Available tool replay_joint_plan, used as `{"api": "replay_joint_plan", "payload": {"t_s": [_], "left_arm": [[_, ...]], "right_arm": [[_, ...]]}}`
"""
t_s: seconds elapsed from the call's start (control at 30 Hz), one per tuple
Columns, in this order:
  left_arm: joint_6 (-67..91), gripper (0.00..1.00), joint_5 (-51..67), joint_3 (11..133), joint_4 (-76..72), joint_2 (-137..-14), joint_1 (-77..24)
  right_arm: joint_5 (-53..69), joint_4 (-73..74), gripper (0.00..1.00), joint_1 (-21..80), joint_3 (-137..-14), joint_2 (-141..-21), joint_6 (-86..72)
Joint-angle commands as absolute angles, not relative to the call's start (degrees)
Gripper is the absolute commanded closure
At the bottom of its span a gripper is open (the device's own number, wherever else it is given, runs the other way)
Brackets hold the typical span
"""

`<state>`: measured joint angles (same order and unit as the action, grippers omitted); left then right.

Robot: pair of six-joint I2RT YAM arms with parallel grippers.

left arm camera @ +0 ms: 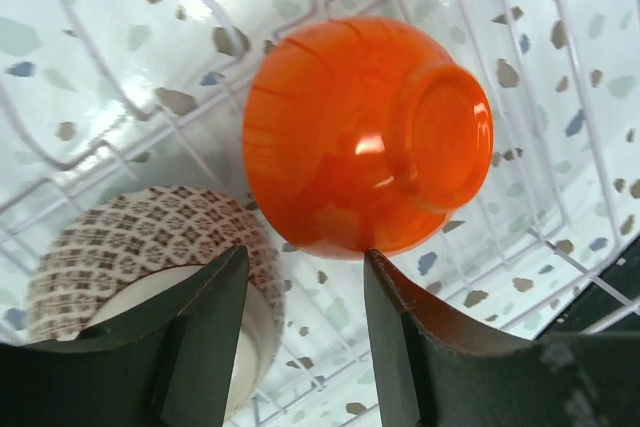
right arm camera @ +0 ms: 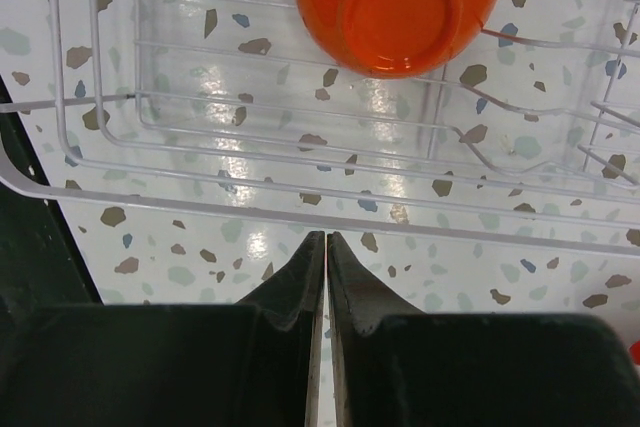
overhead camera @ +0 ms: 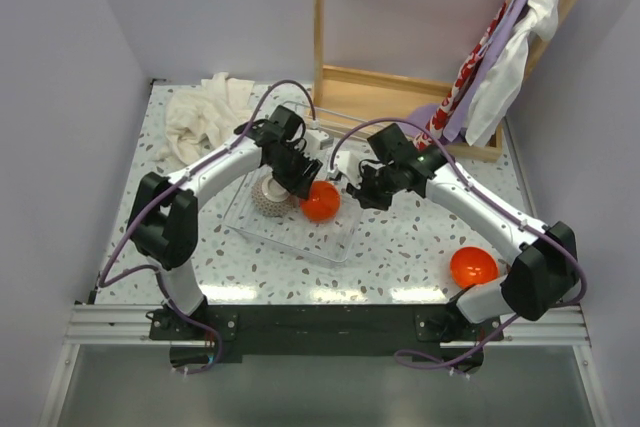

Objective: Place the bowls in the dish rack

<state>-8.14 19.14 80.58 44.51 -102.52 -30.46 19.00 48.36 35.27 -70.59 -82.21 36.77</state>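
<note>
An orange bowl (overhead camera: 320, 201) lies on its side inside the clear wire dish rack (overhead camera: 338, 245), foot ring facing out, next to a brown-patterned bowl (overhead camera: 269, 197) with a pale foot. In the left wrist view my left gripper (left arm camera: 305, 257) stands open just short of the orange bowl (left arm camera: 365, 137), nothing between its fingers; the patterned bowl (left arm camera: 150, 247) sits to the left. My right gripper (right arm camera: 327, 237) is shut and empty, hovering outside the rack's right rim, facing the orange bowl (right arm camera: 400, 7). A second orange bowl (overhead camera: 473, 266) rests on the table near the right arm's base.
A crumpled white cloth (overhead camera: 205, 112) lies at the back left. A wooden frame (overhead camera: 400, 97) stands behind the rack, with patterned and white garments (overhead camera: 500, 47) hanging at the back right. White walls close in both sides of the speckled table.
</note>
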Motion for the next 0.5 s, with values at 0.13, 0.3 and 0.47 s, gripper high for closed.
{"api": "replay_joint_plan", "payload": {"t_s": [0.13, 0.3, 0.47], "left_arm": [[-11.77, 0.44, 9.76, 88.68, 45.61, -101.51, -30.06], [-12.3, 0.43, 9.85, 91.14, 45.97, -100.11, -30.06], [-13.18, 0.41, 4.68, 93.34, 42.91, -96.6, -29.88]], "right_arm": [[19.34, 46.41, 0.91, 36.12, -74.88, -83.58, 35.86], [16.62, 46.23, 0.91, 35.95, -74.36, -82.44, 32.98], [12.24, 55.07, 0.79, 33.22, -72.16, -76.12, 31.71]]}}
